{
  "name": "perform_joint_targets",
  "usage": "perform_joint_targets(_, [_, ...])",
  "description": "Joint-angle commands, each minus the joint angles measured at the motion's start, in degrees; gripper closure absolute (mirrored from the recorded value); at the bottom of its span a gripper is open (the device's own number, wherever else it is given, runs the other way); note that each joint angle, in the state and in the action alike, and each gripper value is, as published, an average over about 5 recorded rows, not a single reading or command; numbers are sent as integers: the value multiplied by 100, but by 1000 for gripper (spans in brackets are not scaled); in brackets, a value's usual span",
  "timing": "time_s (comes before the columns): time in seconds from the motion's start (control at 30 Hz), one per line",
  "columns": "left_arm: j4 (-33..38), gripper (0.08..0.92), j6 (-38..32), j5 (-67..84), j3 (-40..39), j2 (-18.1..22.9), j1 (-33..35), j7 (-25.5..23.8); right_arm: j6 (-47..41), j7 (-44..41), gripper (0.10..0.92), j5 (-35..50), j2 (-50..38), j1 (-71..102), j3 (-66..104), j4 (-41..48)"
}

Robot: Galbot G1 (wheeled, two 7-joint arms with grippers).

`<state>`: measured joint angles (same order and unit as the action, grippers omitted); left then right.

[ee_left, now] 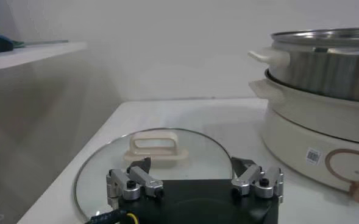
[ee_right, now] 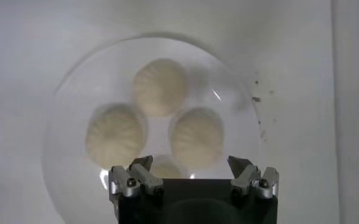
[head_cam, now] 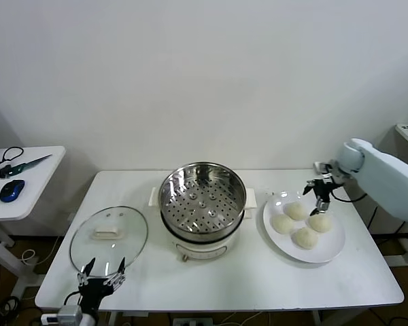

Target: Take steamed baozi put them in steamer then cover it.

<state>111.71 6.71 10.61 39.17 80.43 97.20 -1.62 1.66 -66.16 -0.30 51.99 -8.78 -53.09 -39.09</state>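
The steamer, a shiny steel pot with a perforated tray and a white base, stands open mid-table and holds nothing. Several off-white baozi lie on a white plate to its right. My right gripper hovers open just above the plate's far side; in the right wrist view its fingers straddle the nearest baozi, which is partly hidden, without touching it. The glass cover with its white handle lies flat at the left. My left gripper is open at the cover's near edge.
A side table at the far left carries a blue mouse and cables. The steamer's white side handle juts toward the cover. The table's front edge runs just behind my left gripper.
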Motion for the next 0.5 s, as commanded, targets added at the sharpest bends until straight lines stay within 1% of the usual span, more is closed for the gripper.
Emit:
perform_joint_targets(0.03, [-6,177,-7,-8,-4,3,13,2,145,193,203,-698,637,378,621,864])
perform_joint_targets(0.23, [-45,177,-19,-16,-6,-1,-7,10,147,289,203,-808,880,485,833,1100])
perform_joint_targets(0.5, [-56,177,-24,-32,-11,7,-7,16,116,282,203,-833,965,517,858,1147])
